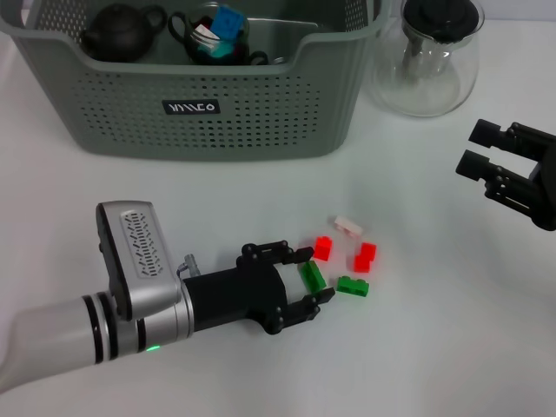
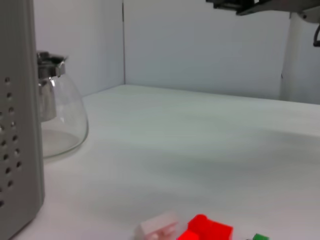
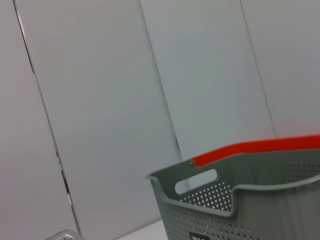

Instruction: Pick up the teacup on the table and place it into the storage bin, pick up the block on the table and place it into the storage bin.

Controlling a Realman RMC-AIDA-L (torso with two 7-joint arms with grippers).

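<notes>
Cup and blue block [image 1: 228, 21] already lie in the storage bin [image 1: 200, 109]. Left gripper [image 1: 309, 279], jaws spread, straddles a green block [image 1: 311, 277] on the bench [image 1: 434, 330]; four others wait.

Grey-green perforated storage bin [image 1: 195, 95] upright at counter's far side, dark teacup [image 1: 208, 39] inside holding blue pieces. Translucent green block [image 1: 311, 277] on counter, between open fingers of left claw [image 1: 306, 278].

The head camera is looking down on the storage bin [image 1: 208, 95]; the left wrist camera is sitting low, the right one higher, both sharing that bin [image 3: 240, 200].
</notes>
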